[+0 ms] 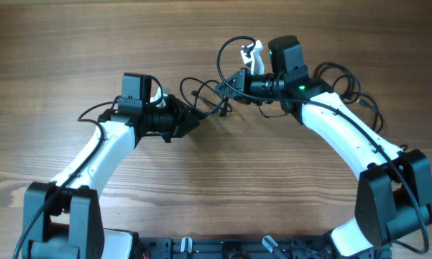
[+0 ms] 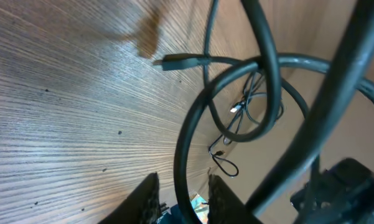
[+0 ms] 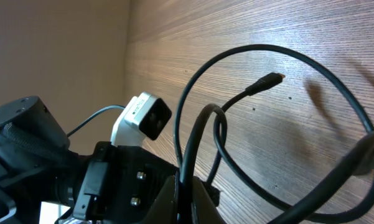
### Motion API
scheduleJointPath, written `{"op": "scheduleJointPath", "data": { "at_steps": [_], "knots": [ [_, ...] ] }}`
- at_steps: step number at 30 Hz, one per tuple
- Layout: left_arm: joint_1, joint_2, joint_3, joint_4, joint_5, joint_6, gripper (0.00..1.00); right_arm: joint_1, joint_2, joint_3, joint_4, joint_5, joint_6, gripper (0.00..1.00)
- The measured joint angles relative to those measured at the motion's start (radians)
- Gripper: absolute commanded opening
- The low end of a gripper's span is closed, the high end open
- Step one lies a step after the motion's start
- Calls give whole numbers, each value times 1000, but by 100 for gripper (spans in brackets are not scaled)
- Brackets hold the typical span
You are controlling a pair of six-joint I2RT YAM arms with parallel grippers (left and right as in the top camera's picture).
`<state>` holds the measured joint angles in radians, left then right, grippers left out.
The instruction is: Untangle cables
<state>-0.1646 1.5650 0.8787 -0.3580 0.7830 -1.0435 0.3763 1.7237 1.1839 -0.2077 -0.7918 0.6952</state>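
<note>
The cables [image 1: 205, 92] are held up above the middle of the desk [image 1: 72, 43]. They are clamped by the right claw [image 3: 187, 186]; the left claw [image 2: 182, 190] is parted around one loop. If this loop slips out, the knot could be tightened by pulling.

bench [image 1: 216, 180]: light brown wood, grain running side to side in the overhead view | bench top: matte, scattered tiny dark specks up close | past bench edge, right wrist view: plain tan backdrop [image 3: 50, 50], wall or floor unclear
</note>
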Motion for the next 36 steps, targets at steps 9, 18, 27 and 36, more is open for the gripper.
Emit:
{"op": "scheduleJointPath", "data": {
  "at_steps": [9,18,27,36],
  "knots": [
    [-2,38,1,-20,-4,15,4,-2,0,0,-10,6,-23,4],
    [359,38,27,-427,83,327,4,-154,0,-18,-236,42,-155,4],
    [842,42,11,-526,-21,472,4,-487,-1,-15,-272,209,-230,4],
    [838,42,10,-580,-20,563,63,-391,-1,-15,-308,172,-183,4]
  ]
}}
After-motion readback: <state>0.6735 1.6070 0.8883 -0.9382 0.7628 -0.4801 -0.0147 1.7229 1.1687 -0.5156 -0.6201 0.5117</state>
